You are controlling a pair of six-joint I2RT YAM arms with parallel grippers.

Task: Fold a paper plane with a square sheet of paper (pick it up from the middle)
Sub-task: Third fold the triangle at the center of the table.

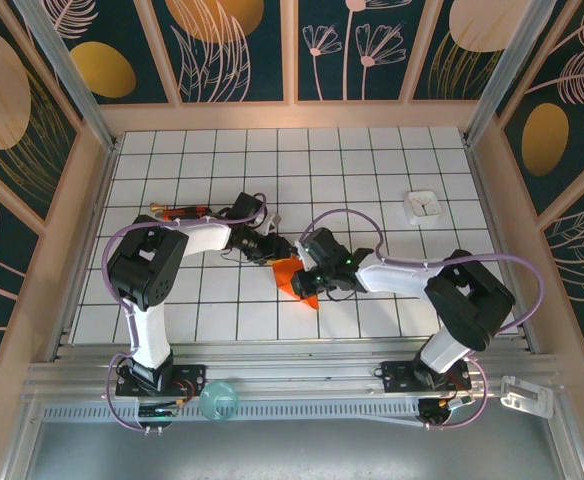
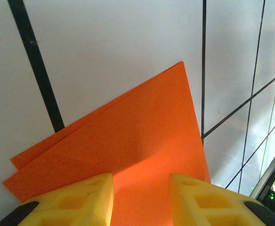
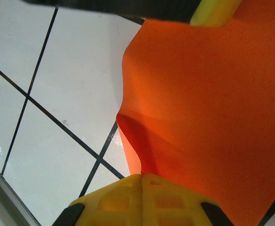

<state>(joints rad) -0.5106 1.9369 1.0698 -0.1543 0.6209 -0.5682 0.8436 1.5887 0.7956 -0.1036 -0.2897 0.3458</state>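
While pinching the thin, bright orange-red square sheet of paper (image 3: pixel 208 103) with the right gripper (image 3: pixel 142 182), go slow and be gentle. Yellow foam pads of that gripper pressed tight together, clamped on one edge of the sheet, with the paper bulging up in a soft hump just beside the pinch. Left gripper (image 2: pixel 141 190) with its own yellow pads apart, squeezing nothing, hanging right over the sheet, with orange showing in the gap. Sheet lying about in the middle of the white tiled table (image 1: pixel 372 160), a bit toward the near side, between the two grippers. Already doubled over, judging by two edges peeking out, one just under the other. Probably partway through making or tidying a crease. To do this well, hold the pinch firm but do not tug hard, for fear of a tear or a crooked wrinkle. Bring the left pads down flat on the paper to pin it to the table before pulling with the right. Line up the two edges neatly, then press along the fold from one end to the other. Smooth out the hump first, to avoid squashing in an extra crease. Watch for sliding on the smooth tiles. Lift only a little, never high. Let go of the pinch only after pinning the sheet down on the other side.
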